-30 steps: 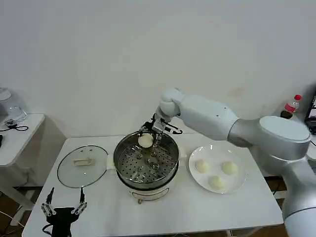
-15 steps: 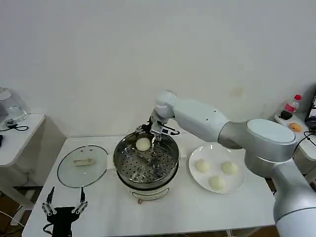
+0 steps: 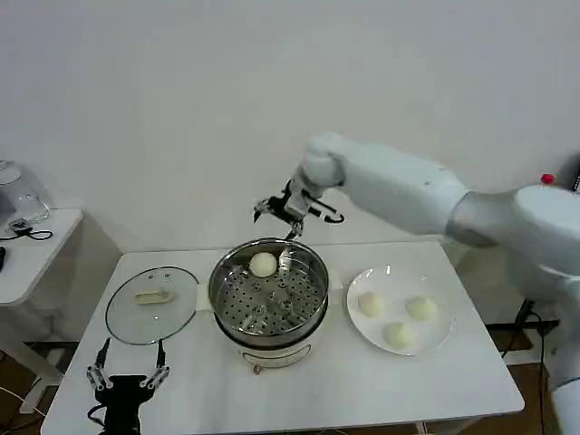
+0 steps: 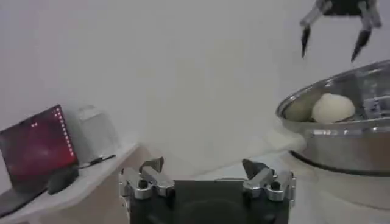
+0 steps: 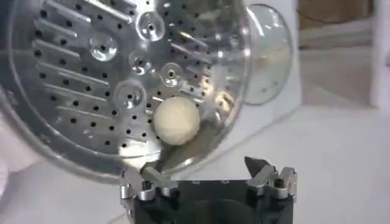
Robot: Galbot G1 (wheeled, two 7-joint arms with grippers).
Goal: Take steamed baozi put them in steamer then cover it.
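- Both sets of jaws stood spread apart and held nothing: the right gripper (image 3: 288,210) hung above the far rim of the pot, and the left gripper (image 3: 128,374) was held up in the air at the near left edge of the white table (image 3: 299,385).
- From the left wrist view, the left gripper (image 4: 206,176) showed its two fingers wide apart, with the right gripper (image 4: 334,35) seen farther off, above the pot.
- From the right wrist view, the right gripper (image 5: 208,175) looked down into the pot, its fingers apart and clear of the bun.
- One small round cream-white steamed bun (image 3: 263,264) lay on the perforated tray inside the round shiny stainless-steel steamer (image 3: 268,313), close to the far left wall; it also showed in the right wrist view (image 5: 176,120) and over the rim in the left wrist view (image 4: 333,108).
- Three more cream-white buns (image 3: 396,334) rested on a flat white plate (image 3: 442,335) just to the right of the steamer.
- The round clear glass lid with a metal rim (image 3: 126,322) lay flat on the table just left of the steamer, its cream-white bar handle (image 3: 154,295) facing up.
- A small white side table (image 3: 36,249) stood apart to the left, with a clear jar (image 3: 16,195) on it.
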